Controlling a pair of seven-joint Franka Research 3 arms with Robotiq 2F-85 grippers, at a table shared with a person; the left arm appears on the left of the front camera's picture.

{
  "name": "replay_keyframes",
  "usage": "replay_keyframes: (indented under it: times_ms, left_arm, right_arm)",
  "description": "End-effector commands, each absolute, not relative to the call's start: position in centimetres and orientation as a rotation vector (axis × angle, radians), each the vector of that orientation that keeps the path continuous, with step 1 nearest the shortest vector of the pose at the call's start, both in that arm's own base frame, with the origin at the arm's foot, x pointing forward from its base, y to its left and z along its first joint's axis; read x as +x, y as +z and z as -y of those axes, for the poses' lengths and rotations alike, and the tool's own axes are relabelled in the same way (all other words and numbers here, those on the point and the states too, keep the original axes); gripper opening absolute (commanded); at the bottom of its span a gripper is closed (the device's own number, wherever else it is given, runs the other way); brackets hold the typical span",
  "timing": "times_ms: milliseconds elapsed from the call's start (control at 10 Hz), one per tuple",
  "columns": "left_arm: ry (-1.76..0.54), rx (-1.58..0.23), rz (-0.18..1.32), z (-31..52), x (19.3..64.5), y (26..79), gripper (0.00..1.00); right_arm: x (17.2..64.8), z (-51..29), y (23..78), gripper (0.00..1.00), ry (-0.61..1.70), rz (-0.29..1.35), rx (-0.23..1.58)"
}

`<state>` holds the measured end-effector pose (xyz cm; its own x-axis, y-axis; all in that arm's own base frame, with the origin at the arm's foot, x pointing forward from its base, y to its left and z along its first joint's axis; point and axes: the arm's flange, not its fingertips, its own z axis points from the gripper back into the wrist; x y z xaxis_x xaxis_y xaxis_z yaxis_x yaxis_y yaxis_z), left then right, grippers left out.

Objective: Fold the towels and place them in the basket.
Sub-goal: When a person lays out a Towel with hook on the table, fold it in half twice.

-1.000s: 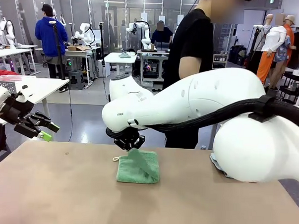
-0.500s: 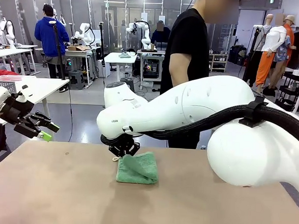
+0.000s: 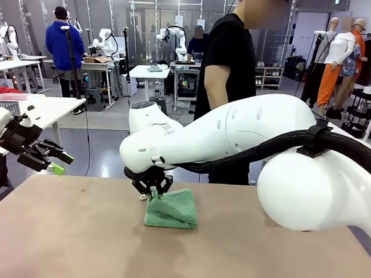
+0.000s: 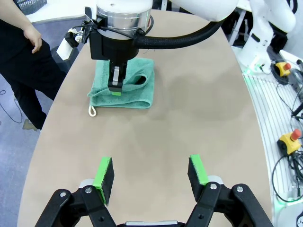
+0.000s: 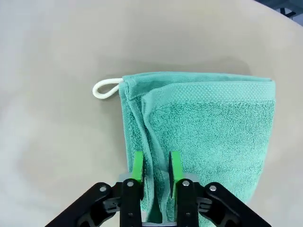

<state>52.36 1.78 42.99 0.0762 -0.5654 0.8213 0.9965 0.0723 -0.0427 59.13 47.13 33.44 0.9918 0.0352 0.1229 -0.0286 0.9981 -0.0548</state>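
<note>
Towel (image 3: 171, 207), mint, lies folded mid-worktop (image 3: 76, 245), directly under the right pincer (image 5: 155, 166), whose jaws straddle a fold, slightly parted. Left pincer (image 4: 150, 176) hangs open, well apart.

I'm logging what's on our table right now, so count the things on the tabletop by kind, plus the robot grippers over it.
Mint green towel, folded, with a white corner loop: 1
Blue-grey towel, folded: 1
Grippers, left gripper and right gripper: 2
Total: 4
</note>
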Motion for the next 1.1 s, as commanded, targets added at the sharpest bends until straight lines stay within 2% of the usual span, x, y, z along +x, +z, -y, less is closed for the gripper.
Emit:
replay_keyframes:
  times_ms: [0,100,200,300,400,1000]
  left_arm:
    - [-1.351,-0.744,0.742,-1.9,52.3,43.1,0.8]
    - [-1.351,-0.744,0.742,-1.9,52.3,43.1,0.8]
    - [-1.351,-0.744,0.742,-1.9,52.3,43.1,0.8]
    - [-1.351,-0.744,0.742,-1.9,52.3,43.1,0.8]
    - [-1.351,-0.744,0.742,-1.9,52.3,43.1,0.8]
    - [-1.351,-0.744,0.742,-1.9,52.3,43.1,0.8]
  right_arm:
    - [57.8,-45.6,35.2,0.48,0.058,0.127,0.001]
    - [57.2,-44.5,36.2,0.83,0.056,0.138,0.005]
    - [56.6,-43.1,37.2,0.68,0.057,0.147,0.018]
    - [56.0,-41.1,38.1,1.0,0.07,0.146,0.036]
    - [55.3,-38.5,38.5,0.73,0.116,0.137,0.056]
    - [56.4,-25.9,37.9,0.73,0.123,0.168,0.316]
